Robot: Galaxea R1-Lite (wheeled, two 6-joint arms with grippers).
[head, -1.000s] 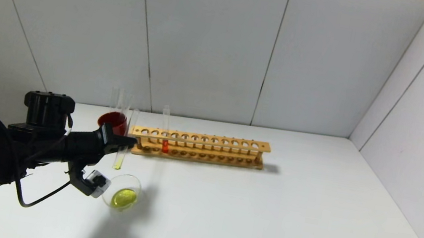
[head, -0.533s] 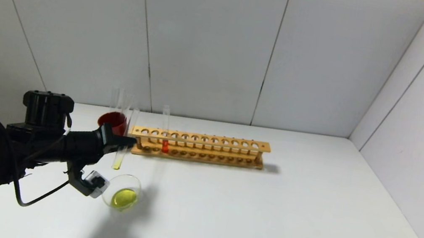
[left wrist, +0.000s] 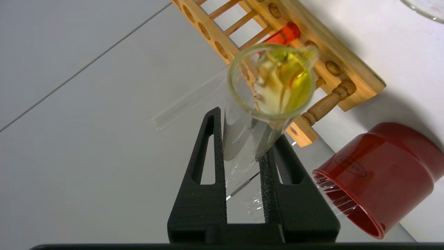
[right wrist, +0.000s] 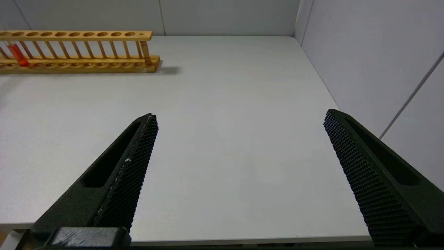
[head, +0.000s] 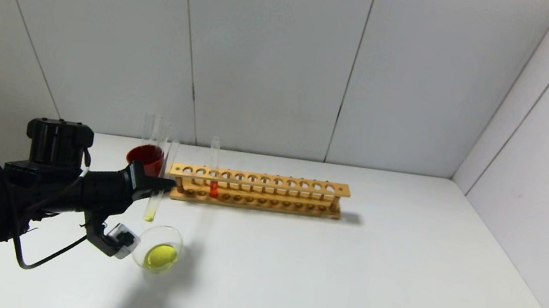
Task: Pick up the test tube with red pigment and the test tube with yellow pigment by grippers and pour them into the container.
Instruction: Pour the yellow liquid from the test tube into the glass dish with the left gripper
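Between the fingers of the left gripper (head: pixel 162 184) sits the yellow tube (head: pixel 159 188), clamped tipped over with its open mouth down, its yellow-tinted lower end hanging just above and behind the glass dish (head: pixel 171 239), which holds a yellow pool. Just behind the gripper stand a dark red cup (head: pixel 146 157) and the end of a wooden rack (head: pixel 258 190). The red tube (head: pixel 213 169) stands upright in the rack. Off to the right, the right gripper (right wrist: pixel 239 173) hangs with fingers spread wide above the white table (right wrist: pixel 222 104).

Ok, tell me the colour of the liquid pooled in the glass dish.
Yellow. The container holds a yellow pool, seen best in the head view.
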